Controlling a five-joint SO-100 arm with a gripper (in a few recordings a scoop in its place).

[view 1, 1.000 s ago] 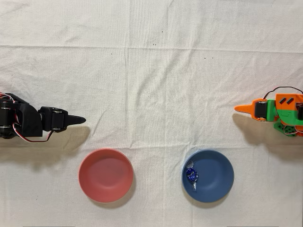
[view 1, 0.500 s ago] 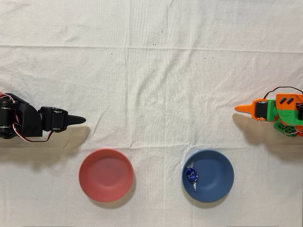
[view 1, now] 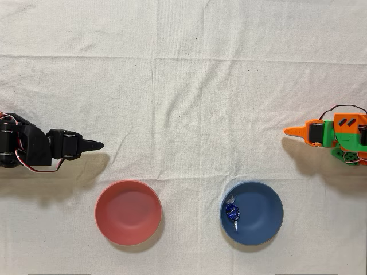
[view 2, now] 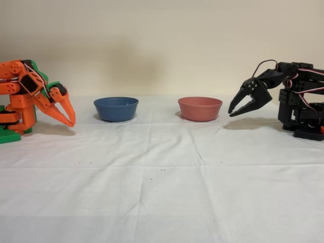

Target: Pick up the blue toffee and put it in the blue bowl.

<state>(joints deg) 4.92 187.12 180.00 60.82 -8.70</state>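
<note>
The blue toffee (view 1: 231, 212) lies inside the blue bowl (view 1: 262, 213), against its left inner side in the overhead view, its silvery wrapper ends showing. In the fixed view the blue bowl (view 2: 116, 109) stands left of centre and its wall hides the toffee. My orange gripper (view 1: 287, 132) rests at the right edge of the overhead view, well away from the bowl and further from the lower edge. In the fixed view the gripper (view 2: 71, 121) sits at the far left, pointing down at the cloth, fingertips together and holding nothing.
A pink-red bowl (view 1: 128, 212) stands left of the blue one in the overhead view, and right of it (view 2: 200, 108) in the fixed view. The idle black arm (view 1: 51, 147) sits at the opposite table edge. A white cloth (view 1: 183, 86) covers the table.
</note>
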